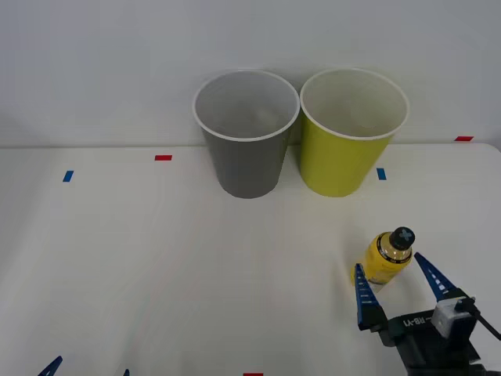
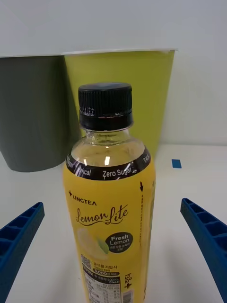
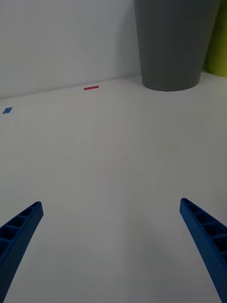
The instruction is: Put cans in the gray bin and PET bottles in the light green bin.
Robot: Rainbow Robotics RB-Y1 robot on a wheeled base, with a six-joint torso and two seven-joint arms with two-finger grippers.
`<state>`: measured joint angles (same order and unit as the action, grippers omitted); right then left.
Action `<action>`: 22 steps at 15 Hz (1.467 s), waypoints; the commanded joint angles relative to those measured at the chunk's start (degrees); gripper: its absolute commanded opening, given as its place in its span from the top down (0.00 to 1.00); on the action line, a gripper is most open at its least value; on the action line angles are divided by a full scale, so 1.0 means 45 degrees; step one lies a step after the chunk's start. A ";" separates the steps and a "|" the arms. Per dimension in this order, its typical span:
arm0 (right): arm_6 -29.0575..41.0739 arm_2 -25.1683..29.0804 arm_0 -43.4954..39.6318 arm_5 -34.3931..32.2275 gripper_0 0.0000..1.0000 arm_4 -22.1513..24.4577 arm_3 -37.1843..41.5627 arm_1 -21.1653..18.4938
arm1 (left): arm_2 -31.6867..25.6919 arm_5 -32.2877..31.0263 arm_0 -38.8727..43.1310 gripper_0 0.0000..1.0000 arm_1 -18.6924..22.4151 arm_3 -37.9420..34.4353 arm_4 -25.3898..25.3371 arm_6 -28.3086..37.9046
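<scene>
white surface near its right front corner: full, smooth pet bottle [image 1: 389,257], best gripped mid-label; right end effector [image 1: 398,287] spread wide around it.

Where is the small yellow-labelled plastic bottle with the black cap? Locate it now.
The bottle stands upright on the white table, front view right side, between the open right gripper fingers, nearer the robot than the yellow-green bin.

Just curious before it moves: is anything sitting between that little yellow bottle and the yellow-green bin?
No. In the front view only bare white table separates the PET bottle from the light green bin.
</scene>
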<state>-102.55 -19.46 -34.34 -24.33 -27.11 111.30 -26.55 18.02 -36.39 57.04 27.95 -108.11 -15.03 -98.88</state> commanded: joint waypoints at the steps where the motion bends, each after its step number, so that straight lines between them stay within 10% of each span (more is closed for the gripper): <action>1: -0.0024 0.0105 0.0326 0.0328 0.00 -0.0245 -0.0007 0.0003 | 0.0000 0.0000 0.0000 0.00 0.0000 0.0000 0.0000 0.0000; 14: -0.0239 0.0281 0.1165 0.1363 0.00 -0.0772 -0.0007 -0.0076 | 0.0000 0.0000 0.0000 0.00 0.0000 0.0000 0.0000 0.0000; 15: -0.0278 0.0281 0.1165 0.1344 0.06 -0.0792 -0.0007 -0.0115 | 0.0000 0.0000 0.0000 0.00 0.0000 0.0000 0.0000 0.0000; 17: -0.0356 0.0301 0.1107 0.1344 0.79 -0.0811 -0.0007 -0.0115 | 0.0000 0.0000 0.0000 0.00 0.0000 0.0000 0.0000 0.0000; 22: -0.0591 0.0379 0.0873 0.1285 0.91 -0.0831 -0.0007 -0.0036 | 0.0000 0.0000 0.0000 0.00 0.0000 0.0000 0.0000 0.0000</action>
<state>-104.98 -17.70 -30.22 -18.42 -30.85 111.32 -26.84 18.02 -36.39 57.04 27.95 -108.11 -15.03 -98.88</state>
